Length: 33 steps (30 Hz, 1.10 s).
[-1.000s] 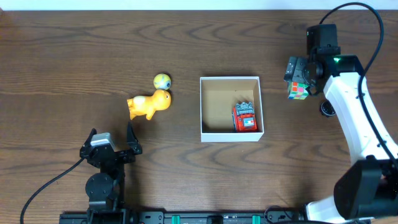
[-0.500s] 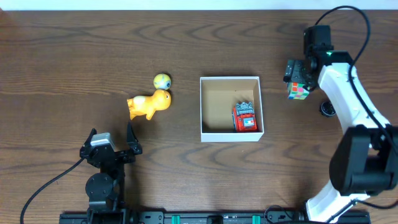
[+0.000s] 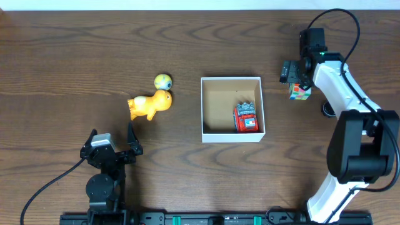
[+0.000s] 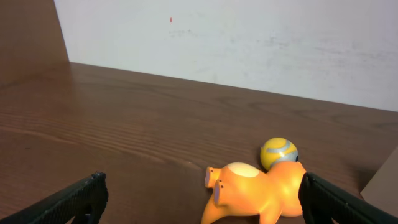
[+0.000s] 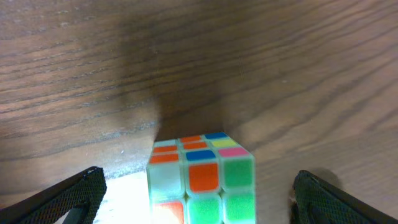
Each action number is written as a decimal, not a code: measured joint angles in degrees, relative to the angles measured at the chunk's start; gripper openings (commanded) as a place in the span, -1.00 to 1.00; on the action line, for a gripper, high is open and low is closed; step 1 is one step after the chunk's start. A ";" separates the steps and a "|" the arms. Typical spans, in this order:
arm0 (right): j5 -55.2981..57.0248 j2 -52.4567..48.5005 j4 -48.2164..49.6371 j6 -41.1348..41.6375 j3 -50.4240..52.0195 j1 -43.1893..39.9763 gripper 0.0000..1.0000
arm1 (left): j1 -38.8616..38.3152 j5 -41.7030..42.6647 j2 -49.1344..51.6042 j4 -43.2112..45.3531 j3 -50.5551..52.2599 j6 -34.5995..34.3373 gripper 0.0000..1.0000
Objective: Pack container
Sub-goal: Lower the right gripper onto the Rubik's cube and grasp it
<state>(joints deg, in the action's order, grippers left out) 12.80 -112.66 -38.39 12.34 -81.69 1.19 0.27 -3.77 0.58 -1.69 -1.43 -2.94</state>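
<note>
The container (image 3: 202, 110), a shallow white-walled box with a brown floor, sits mid-table and holds a red toy car (image 3: 246, 117). A colourful puzzle cube (image 3: 300, 92) rests on the table to its right. My right gripper (image 3: 295, 79) hovers over the cube, open. In the right wrist view the cube (image 5: 202, 177) stands between the spread fingers (image 5: 199, 199), untouched. An orange animal toy (image 3: 150, 105) and a yellow ball (image 3: 162, 81) lie left of the container. My left gripper (image 3: 112, 142) is open and empty near the front edge, facing the orange toy (image 4: 261, 193) and the ball (image 4: 278, 151).
A small black round object (image 3: 327, 110) lies on the table beside the right arm. A white wall (image 4: 249, 43) rises behind the table's far edge. The left arm's base stands at the front edge.
My right gripper has moved down toward the cube. The cube stays on the table. The left arm has not moved.
</note>
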 measured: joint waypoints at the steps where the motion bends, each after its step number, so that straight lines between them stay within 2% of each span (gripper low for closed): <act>1: 0.00 -0.46 0.17 0.00 0.00 0.00 0.96 | 0.00 0.00 0.00 0.02 0.00 0.00 0.96; 20: -0.57 -3.32 0.81 0.07 0.00 -2.51 0.84 | 0.00 0.00 0.00 0.02 0.00 0.00 0.96; 28: -1.14 -3.32 0.76 0.57 0.00 -2.54 0.67 | 0.00 0.00 0.00 0.02 0.00 0.00 0.96; 33: -1.49 -3.41 0.46 2.03 0.00 -2.51 0.70 | 0.00 0.00 0.00 0.02 0.00 0.00 0.96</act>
<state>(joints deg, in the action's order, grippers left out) 11.31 -116.07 -37.93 14.37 -81.69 -1.32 0.27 -3.77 0.58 -1.67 -1.43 -2.94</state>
